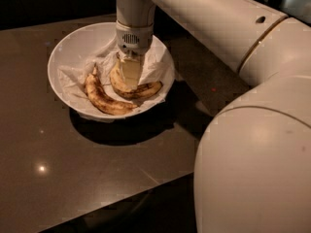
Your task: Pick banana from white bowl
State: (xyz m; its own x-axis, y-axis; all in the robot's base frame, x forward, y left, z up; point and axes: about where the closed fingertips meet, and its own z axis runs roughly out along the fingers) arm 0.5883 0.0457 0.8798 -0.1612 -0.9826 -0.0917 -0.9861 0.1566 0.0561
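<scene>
Banana (148,89), the yellower one, lies on crumpled paper (158,64) in the white bowl (57,57) beside a speckled banana (104,100), the gripper (129,77) down over its middle, grip impossible to tell; a shallow hold could let it slip or snag paper.

A brown, heavily speckled banana (104,98) lies curved, its stem end pointing away. Crumpled white paper (158,64) lies under it and rises in folds to its right. The gripper (130,76) hangs just right of this banana. A dark glossy table (97,178) spreads below it, with a small light glint (42,168) toward the near left.
</scene>
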